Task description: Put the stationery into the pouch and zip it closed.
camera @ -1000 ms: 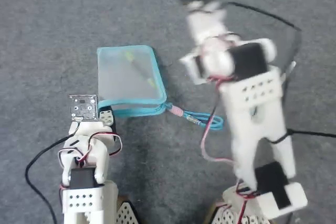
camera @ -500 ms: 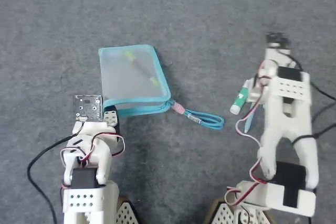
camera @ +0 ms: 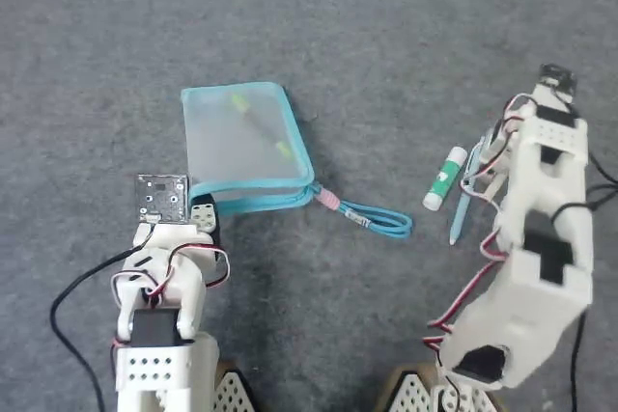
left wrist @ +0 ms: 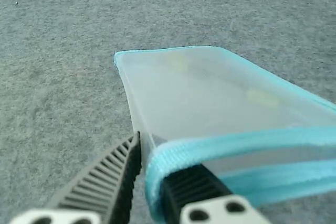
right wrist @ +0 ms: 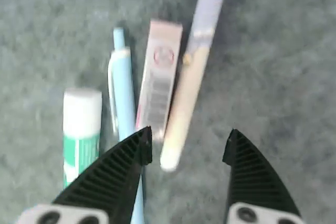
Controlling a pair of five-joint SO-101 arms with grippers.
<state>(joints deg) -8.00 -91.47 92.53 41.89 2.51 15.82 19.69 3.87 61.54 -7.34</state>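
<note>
High view shows the picking step: the right gripper (right wrist: pixel 189 136), jaws wide and empty, hangs over the stationery at middle right, where a glue stick (camera: pixel 445 178), blue pen (camera: pixel 459 211), pink packet (right wrist: pixel 157 77) and pale pen (right wrist: pixel 191 66) lie side by side, well apart from the pouch (camera: pixel 241 147). Next, I judge, it must drop onto one item, close, and carry it left to the pouch mouth. The pouch, frosted-clear with a teal zip border and strap (camera: pixel 377 219), lies flat left of centre, its near corner pinched by the left gripper (left wrist: pixel 152 166).

No legible text; markings on the glue stick (right wrist: pixel 81 129) and pink packet (right wrist: pixel 157 77) indecipherable.
</note>
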